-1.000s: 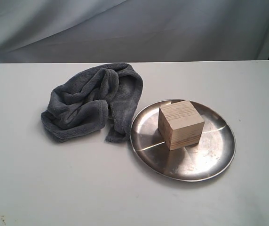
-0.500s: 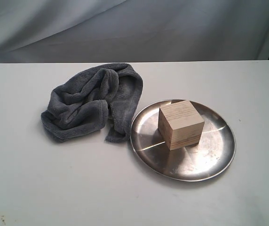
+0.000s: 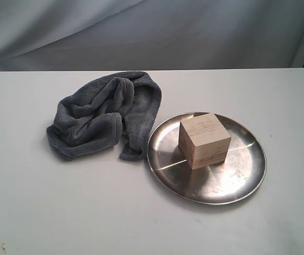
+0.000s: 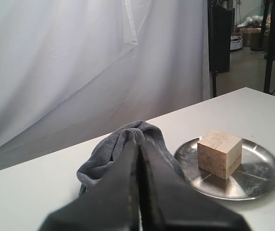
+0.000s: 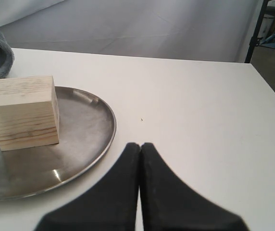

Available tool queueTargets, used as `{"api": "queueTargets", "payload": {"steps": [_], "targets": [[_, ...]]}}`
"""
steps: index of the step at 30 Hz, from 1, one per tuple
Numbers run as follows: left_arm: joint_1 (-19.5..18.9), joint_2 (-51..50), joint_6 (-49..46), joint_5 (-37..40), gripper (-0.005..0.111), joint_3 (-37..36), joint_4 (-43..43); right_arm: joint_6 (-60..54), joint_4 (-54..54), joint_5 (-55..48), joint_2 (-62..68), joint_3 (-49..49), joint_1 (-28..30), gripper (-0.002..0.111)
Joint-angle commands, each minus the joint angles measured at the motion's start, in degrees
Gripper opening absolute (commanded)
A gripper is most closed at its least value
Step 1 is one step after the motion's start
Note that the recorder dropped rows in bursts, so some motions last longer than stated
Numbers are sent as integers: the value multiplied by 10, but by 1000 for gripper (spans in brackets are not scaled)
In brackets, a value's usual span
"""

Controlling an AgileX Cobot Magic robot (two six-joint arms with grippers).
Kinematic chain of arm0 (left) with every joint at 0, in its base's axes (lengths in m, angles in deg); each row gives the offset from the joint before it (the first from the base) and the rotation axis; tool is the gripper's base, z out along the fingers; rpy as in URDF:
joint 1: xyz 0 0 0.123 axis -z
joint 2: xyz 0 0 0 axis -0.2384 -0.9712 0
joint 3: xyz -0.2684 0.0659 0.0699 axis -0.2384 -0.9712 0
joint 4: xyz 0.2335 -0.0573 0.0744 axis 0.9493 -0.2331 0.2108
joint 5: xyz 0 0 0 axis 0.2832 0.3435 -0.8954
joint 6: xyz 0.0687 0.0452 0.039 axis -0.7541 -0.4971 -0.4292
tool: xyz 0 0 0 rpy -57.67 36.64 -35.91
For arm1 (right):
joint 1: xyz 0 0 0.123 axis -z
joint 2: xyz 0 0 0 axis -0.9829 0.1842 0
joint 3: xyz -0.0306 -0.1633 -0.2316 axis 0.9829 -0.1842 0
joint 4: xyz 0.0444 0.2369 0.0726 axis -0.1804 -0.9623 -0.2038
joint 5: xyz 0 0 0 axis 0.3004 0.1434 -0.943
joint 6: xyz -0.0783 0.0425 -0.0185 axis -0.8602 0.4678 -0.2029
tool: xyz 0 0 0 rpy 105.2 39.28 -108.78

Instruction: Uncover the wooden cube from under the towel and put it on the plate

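Note:
The wooden cube [image 3: 204, 140] stands uncovered on the steel plate [image 3: 237, 178], a little left of its middle. The dark-grey towel [image 3: 101, 114] lies crumpled on the white table, its edge touching the plate's left rim. Neither gripper shows in the exterior view. In the left wrist view my left gripper [image 4: 140, 144] is shut with nothing in it, back from the towel [image 4: 111, 154], with the cube [image 4: 219, 153] on the plate [image 4: 257, 175] beyond. In the right wrist view my right gripper [image 5: 140, 146] is shut and empty, off the plate [image 5: 87, 130] and apart from the cube [image 5: 24, 111].
The white table [image 3: 61, 212] ends at a straight far edge with a grey cloth backdrop [image 3: 152, 32] behind it. A dark stand [image 4: 219, 38] and floor clutter show beyond the table in the left wrist view.

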Motion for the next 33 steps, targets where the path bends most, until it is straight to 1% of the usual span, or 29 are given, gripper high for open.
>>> {"api": "queueTargets", "payload": {"steps": [1, 8, 11, 14, 20, 22, 24, 28, 33], "targets": [[-2, 1, 5, 1, 0, -3, 1, 1, 0, 1, -3, -2, -1, 0], [-2, 1, 5, -1, 0, -3, 1, 1, 0, 1, -3, -2, -1, 0], [-3, 17, 7, -1, 0, -3, 14, 1, 0, 1, -3, -2, -1, 0], [-15, 19, 23, 1, 0, -3, 33, 1, 0, 1, -3, -2, -1, 0], [-67, 19, 41, -9, 0, -10, 41, 1, 0, 1, -3, -2, -1, 0], [-85, 19, 41, -26, 0, -23, 43, 1, 0, 1, -3, -2, -1, 0], [-95, 19, 41, -49, 0, -39, 44, 1, 0, 1, -3, -2, -1, 0], [-97, 19, 41, -102, 0, -84, 46, 1, 0, 1, -3, -2, -1, 0], [-97, 19, 41, -149, 0, -153, 44, 1, 0, 1, -3, -2, -1, 0]]}}
